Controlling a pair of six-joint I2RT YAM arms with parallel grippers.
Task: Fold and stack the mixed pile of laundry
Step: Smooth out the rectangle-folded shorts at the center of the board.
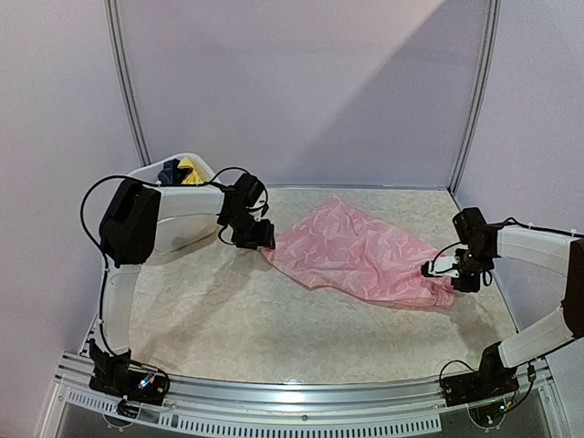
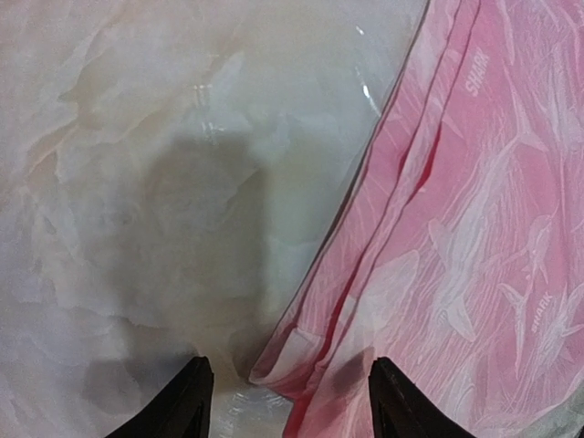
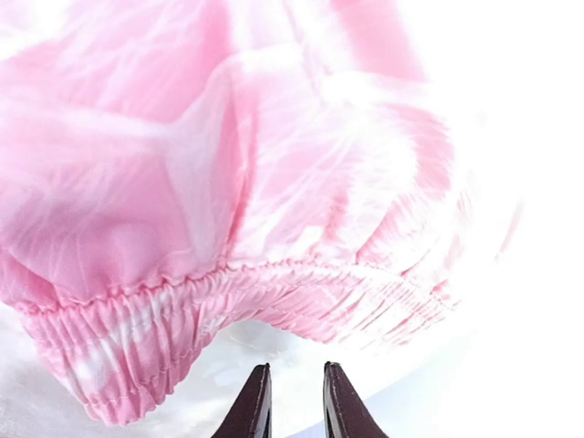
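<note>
A thin pink garment (image 1: 365, 251) with a pale shark print lies spread across the middle of the table. My left gripper (image 1: 261, 242) is at its left corner, open. In the left wrist view the folded hem corner (image 2: 292, 351) lies between the wide-apart fingers of that gripper (image 2: 290, 374). My right gripper (image 1: 431, 269) is at the garment's right end. Its jaws (image 3: 294, 374) stand a narrow gap apart with nothing between them, just short of the gathered elastic band (image 3: 274, 287). A navy piece (image 1: 169, 171) and a yellow piece (image 1: 189, 170) sit in the tub.
The white plastic tub (image 1: 182, 228) stands at the back left, partly behind my left arm. Metal frame posts rise at the back corners, with walls close on both sides. The table has a pale marbled top (image 1: 274, 328).
</note>
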